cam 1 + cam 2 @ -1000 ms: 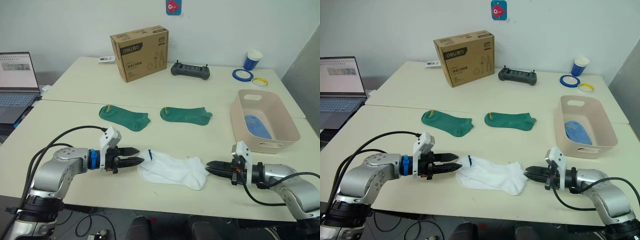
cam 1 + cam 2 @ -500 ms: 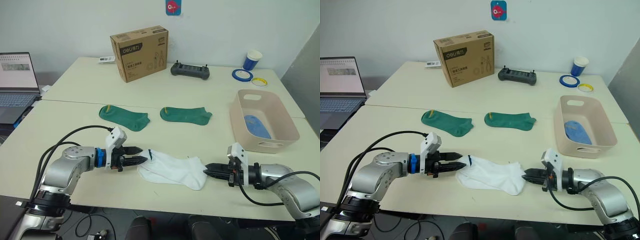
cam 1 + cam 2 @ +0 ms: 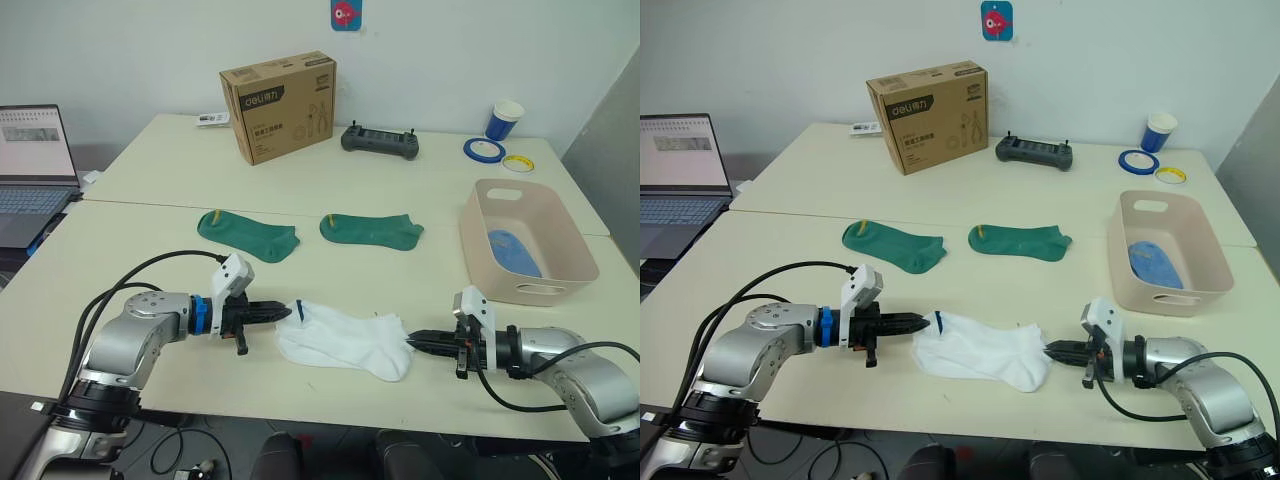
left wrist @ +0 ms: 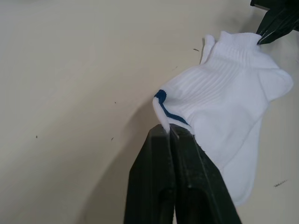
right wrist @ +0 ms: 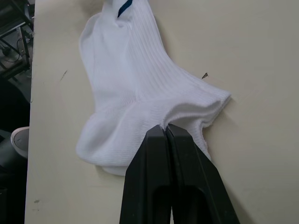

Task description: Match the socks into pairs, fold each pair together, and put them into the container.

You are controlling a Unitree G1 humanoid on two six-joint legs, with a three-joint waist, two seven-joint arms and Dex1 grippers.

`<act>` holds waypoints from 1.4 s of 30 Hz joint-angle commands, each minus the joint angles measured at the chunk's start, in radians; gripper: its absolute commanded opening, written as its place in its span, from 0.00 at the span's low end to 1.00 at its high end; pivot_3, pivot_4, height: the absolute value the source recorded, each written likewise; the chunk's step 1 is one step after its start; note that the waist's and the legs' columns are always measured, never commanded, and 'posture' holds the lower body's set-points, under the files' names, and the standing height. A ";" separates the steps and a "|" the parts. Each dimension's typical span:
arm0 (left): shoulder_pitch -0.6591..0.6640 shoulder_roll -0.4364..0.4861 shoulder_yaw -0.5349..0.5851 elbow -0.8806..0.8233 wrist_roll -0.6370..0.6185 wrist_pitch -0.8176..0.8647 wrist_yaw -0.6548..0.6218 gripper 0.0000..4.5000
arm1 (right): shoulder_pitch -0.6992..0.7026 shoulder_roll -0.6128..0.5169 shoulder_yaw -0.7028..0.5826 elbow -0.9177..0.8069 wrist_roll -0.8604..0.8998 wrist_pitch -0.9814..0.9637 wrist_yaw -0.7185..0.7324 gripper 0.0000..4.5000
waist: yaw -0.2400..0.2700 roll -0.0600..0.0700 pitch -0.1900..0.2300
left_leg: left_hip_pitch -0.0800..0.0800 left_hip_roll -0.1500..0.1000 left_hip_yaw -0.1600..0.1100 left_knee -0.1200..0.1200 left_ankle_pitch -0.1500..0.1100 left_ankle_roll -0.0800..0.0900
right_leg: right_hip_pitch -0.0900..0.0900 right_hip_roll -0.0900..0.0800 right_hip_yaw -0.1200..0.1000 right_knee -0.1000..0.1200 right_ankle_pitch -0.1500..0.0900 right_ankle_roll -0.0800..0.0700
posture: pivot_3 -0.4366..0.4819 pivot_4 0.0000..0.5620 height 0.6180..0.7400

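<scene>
The white socks [image 3: 345, 343] lie one on the other near the table's front edge, a dark stripe at the left end. My left gripper [image 3: 287, 311] is shut on that striped toe end [image 4: 161, 100], fingers [image 4: 159, 158] pressed together. At the opposite end my right gripper [image 3: 411, 340] is shut on the edge of the white fabric [image 5: 140, 93]. Two dark green socks [image 3: 248, 232] [image 3: 372, 230] lie flat and apart farther back. The pale pink container [image 3: 480, 245] stands at the right, a folded blue sock [image 3: 515, 250] inside.
A brown cardboard box [image 3: 280, 105], a black controller [image 3: 380, 140], a blue cup [image 3: 506, 118] and two tape rolls [image 3: 484, 150] stand on the far table. A laptop [image 3: 35, 160] sits at the far left. A seam between tables runs behind the green socks.
My left gripper's fingers, open beside the toe end before, have shut on the white sock. The right gripper has closed on the other end. The left arm moved in slightly toward the sock.
</scene>
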 commanded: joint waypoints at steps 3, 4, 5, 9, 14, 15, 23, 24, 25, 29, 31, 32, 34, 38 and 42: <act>0.010 0.021 0.026 -0.044 -0.023 0.007 -0.004 0.01 | 0.000 -0.009 -0.012 -0.006 0.014 -0.030 0.031 0.00 | 0.000 0.000 0.000 | 0.000 0.000 0.000 0.000 0.000 0.000 | 0.000 0.000 0.000 0.000 0.000 0.000 | 0.48 0.27 1.00; 0.012 0.021 0.030 -0.053 -0.031 0.014 -0.003 0.01 | -0.001 -0.010 -0.014 -0.004 0.015 -0.031 0.034 0.00 | 0.000 0.000 0.000 | 0.000 0.000 0.000 0.000 0.000 0.000 | 0.000 0.000 0.000 0.000 0.000 0.000 | 0.48 0.27 1.00; 0.014 0.023 0.039 -0.067 -0.046 0.032 -0.002 0.01 | -0.004 -0.010 -0.018 -0.003 0.021 -0.027 0.037 0.00 | 0.000 0.000 0.000 | 0.000 0.000 0.000 0.000 0.000 0.000 | 0.000 0.000 0.000 0.000 0.000 0.000 | 0.48 0.27 1.00; 0.055 0.055 0.098 -0.159 -0.140 0.150 0.007 0.01 | -0.058 -0.017 -0.053 -0.009 0.077 0.033 0.044 0.00 | -0.002 0.000 0.000 | 0.000 0.000 0.000 0.000 0.000 0.000 | 0.000 0.000 0.000 0.000 0.000 0.000 | 0.48 0.27 1.00; 0.133 0.086 0.140 -0.226 -0.214 0.282 0.047 0.01 | -0.116 -0.025 -0.032 0.038 0.068 0.036 0.057 0.00 | -0.008 0.000 0.000 | 0.000 0.000 0.000 0.000 0.000 0.000 | 0.000 0.000 0.000 0.000 0.000 0.000 | 0.48 0.27 1.00; 0.151 0.091 0.140 -0.237 -0.221 0.292 0.050 0.01 | -0.123 -0.028 -0.022 0.046 0.063 0.031 0.066 0.00 | -0.008 0.000 0.000 | 0.000 0.000 -0.001 0.000 0.000 0.000 | 0.000 0.000 0.000 0.000 0.000 0.000 | 0.48 0.27 1.00; 0.174 0.074 0.121 -0.239 -0.217 0.285 0.115 0.01 | -0.168 -0.072 0.050 0.105 0.018 0.021 0.151 0.00 | -0.002 0.000 0.000 | 0.000 0.000 0.000 0.000 0.000 0.000 | 0.000 -0.001 0.000 0.000 0.000 0.000 | 0.48 0.27 1.00; 0.174 0.073 0.116 -0.235 -0.210 0.270 0.116 0.01 | -0.171 -0.073 0.052 0.110 0.016 0.021 0.153 0.00 | -0.002 0.000 0.000 | 0.000 0.000 0.000 0.000 0.000 0.000 | 0.000 -0.001 0.000 0.000 0.000 -0.001 | 0.48 0.27 1.00; 0.170 0.068 0.115 -0.233 -0.208 0.264 0.121 0.01 | -0.173 -0.074 0.053 0.113 0.017 0.022 0.156 0.00 | -0.002 0.000 0.000 | 0.000 0.000 0.000 0.000 0.000 0.000 | 0.000 -0.001 0.000 0.000 0.000 -0.001 | 0.48 0.27 1.00; 0.147 0.063 0.111 -0.221 -0.209 0.256 0.125 0.01 | -0.177 -0.072 0.058 0.118 0.014 0.017 0.153 0.00 | -0.001 0.000 0.000 | 0.000 0.000 0.000 0.000 0.000 0.000 | 0.000 -0.001 0.000 0.000 0.000 -0.001 | 0.48 0.27 1.00; 0.140 0.066 0.105 -0.213 -0.204 0.248 0.121 0.01 | -0.178 -0.066 0.059 0.119 0.011 0.013 0.145 0.00 | -0.001 0.000 0.000 | 0.000 0.000 0.000 0.000 0.000 0.000 | 0.000 -0.001 0.000 0.000 0.000 -0.001 | 0.48 0.27 1.00; 0.134 0.068 0.099 -0.206 -0.199 0.243 0.119 0.01 | -0.177 -0.062 0.060 0.119 0.009 0.010 0.140 0.00 | -0.001 0.000 0.000 | 0.000 0.000 0.000 0.000 0.000 0.000 | 0.000 -0.001 0.000 0.000 0.000 -0.001 | 0.48 0.27 1.00; 0.126 0.068 0.092 -0.198 -0.194 0.236 0.116 0.01 | -0.176 -0.055 0.056 0.120 0.005 0.004 0.130 0.00 | -0.001 0.000 0.000 | 0.000 0.000 0.000 0.000 0.000 0.000 | 0.000 -0.001 0.000 0.000 0.000 -0.001 | 0.48 0.27 1.00; 0.113 0.071 0.074 -0.186 -0.187 0.228 0.109 0.01 | -0.177 -0.041 0.047 0.125 -0.003 -0.002 0.117 0.00 | -0.001 0.000 0.000 | 0.000 0.000 0.000 0.000 0.000 0.000 | 0.000 -0.001 0.000 0.000 0.000 -0.001 | 0.48 0.27 1.00; 0.115 0.082 0.057 -0.181 -0.172 0.212 0.095 0.01 | -0.169 -0.035 0.051 0.125 -0.010 -0.012 0.114 0.00 | -0.001 0.000 0.000 | 0.000 0.000 0.000 0.000 0.000 0.000 | 0.000 -0.001 0.000 0.000 0.000 -0.001 | 0.48 0.27 1.00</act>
